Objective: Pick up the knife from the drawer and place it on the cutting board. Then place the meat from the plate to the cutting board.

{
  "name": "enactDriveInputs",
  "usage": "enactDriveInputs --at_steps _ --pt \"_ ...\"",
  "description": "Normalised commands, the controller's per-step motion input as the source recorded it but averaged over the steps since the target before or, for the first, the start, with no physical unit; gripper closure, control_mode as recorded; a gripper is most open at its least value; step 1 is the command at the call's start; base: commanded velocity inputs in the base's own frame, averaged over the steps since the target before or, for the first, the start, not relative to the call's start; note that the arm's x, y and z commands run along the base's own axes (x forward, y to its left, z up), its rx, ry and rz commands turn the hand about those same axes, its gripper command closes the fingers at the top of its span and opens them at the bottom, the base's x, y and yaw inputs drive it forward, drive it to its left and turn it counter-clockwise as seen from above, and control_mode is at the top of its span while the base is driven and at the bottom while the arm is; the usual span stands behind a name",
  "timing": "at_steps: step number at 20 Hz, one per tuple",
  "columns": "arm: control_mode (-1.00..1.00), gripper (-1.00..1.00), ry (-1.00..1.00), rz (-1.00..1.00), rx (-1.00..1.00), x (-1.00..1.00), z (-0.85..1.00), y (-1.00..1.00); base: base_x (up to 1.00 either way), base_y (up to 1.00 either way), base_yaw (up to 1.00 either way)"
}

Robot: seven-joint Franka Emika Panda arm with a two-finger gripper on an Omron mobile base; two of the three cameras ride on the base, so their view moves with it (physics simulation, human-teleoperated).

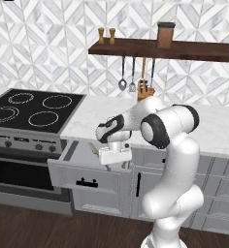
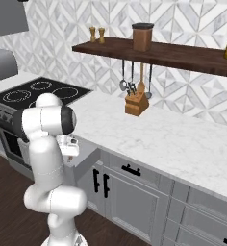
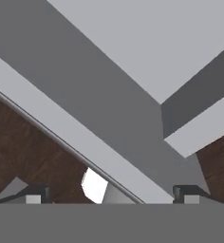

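Observation:
The wide light-grey drawer (image 1: 87,179) stands pulled out under the counter, just right of the stove. My gripper (image 1: 115,163) points down into it near its right end, jaws open with nothing between them. In the hand view the two dark fingertips (image 3: 35,194) stand far apart over the drawer's grey inside (image 3: 147,42) and its front rim. A thin tan sliver (image 1: 93,148) beside the hand may be the knife's handle; the rest of the knife is hidden. From the right, the hand (image 2: 69,146) hangs over the open drawer (image 2: 86,154). The cutting board, plate and meat are out of view.
A black cooktop (image 1: 29,111) lies left of the drawer. A knife block (image 2: 136,104) stands at the back of the marble counter (image 2: 173,139) under a wooden shelf (image 2: 182,53), with a ladle and spatula hanging there. Closed cabinet doors (image 2: 130,197) stand to the right.

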Motion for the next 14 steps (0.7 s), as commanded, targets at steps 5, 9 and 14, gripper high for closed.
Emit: enactDriveInputs --at_steps 5,9,14 --pt "-1.00 -1.00 0.05 0.04 0.13 -0.68 -0.73 0.49 0.00 0.00 0.00" --pt "-1.00 -1.00 0.09 0.05 0.18 -1.00 -0.63 0.51 0.00 0.00 0.00" --pt "-1.00 -1.00 0.04 0.05 0.16 -1.00 -0.43 0.50 0.00 0.00 0.00"
